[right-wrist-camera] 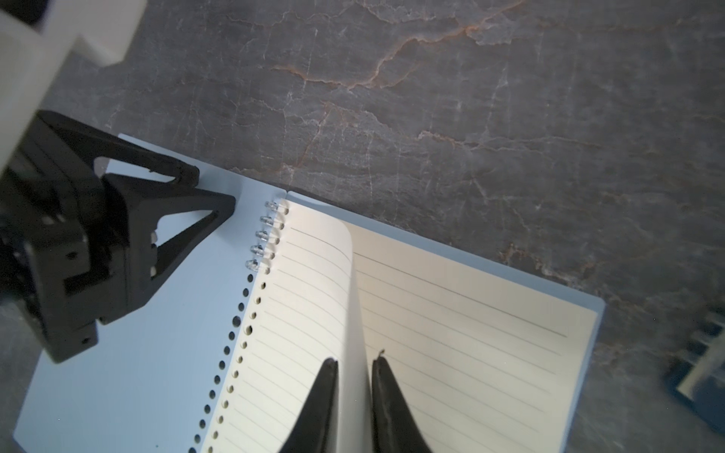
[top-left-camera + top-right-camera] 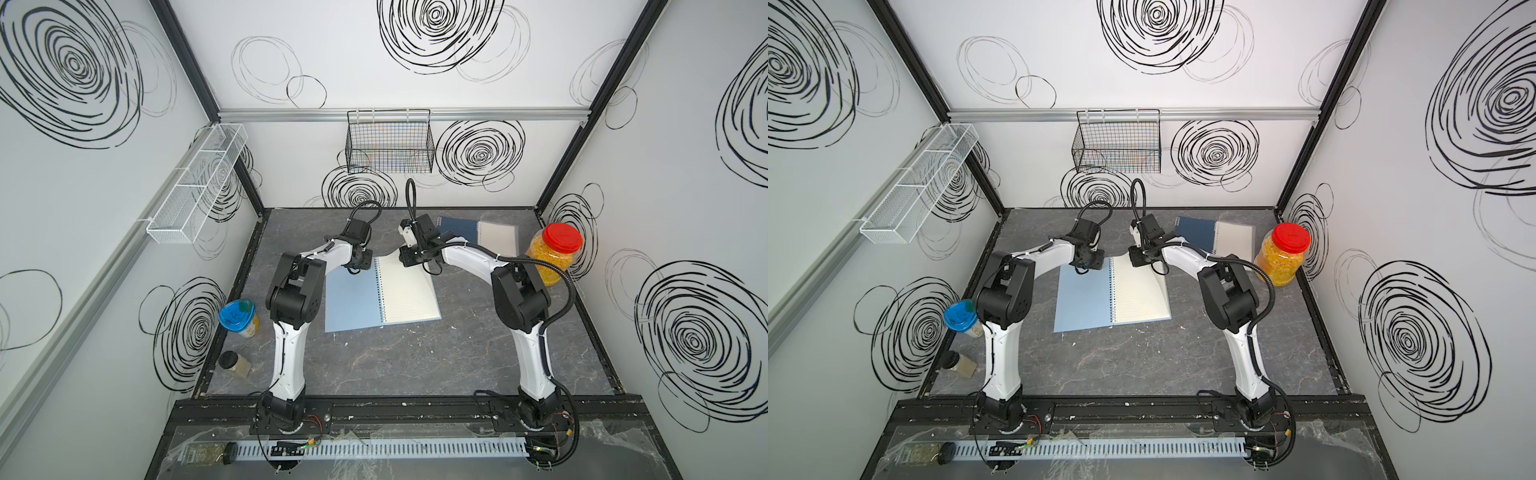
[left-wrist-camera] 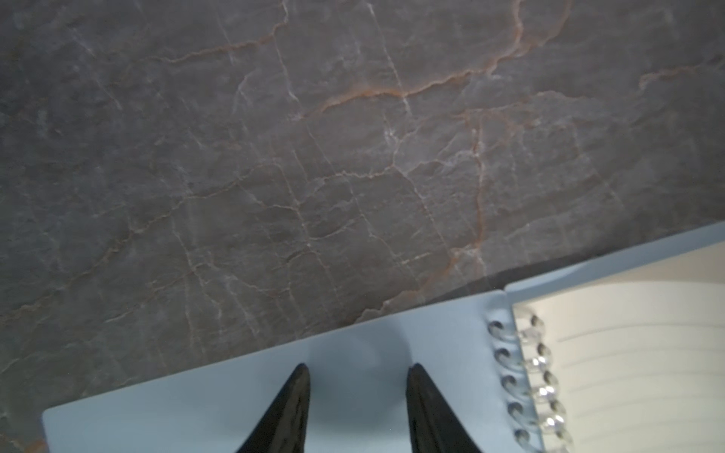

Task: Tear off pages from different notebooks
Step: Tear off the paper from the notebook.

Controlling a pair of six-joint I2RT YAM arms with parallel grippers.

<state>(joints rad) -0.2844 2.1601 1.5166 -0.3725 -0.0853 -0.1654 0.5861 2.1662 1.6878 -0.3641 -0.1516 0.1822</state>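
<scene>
A light blue notebook (image 2: 353,299) (image 2: 1084,299) lies open mid-table, its cream lined pages (image 2: 409,286) to the right of the spiral (image 3: 521,376). My left gripper (image 3: 357,368) (image 2: 361,262) is open, with both fingertips resting on the turned-back blue cover beside the spiral. My right gripper (image 1: 356,359) (image 2: 409,259) is closing on the top page (image 1: 317,266), which curls up off the stack between its fingers. A dark navy notebook (image 2: 459,228) (image 2: 1196,228) and a clear-cover notebook (image 2: 496,237) (image 2: 1233,239) lie shut at the back right.
A red-lidded jar of orange contents (image 2: 552,257) stands at the right edge. A blue-lidded container (image 2: 237,318) and a small jar sit at the left edge. A black wire basket (image 2: 390,143) and a white mesh shelf (image 2: 195,187) hang on the walls.
</scene>
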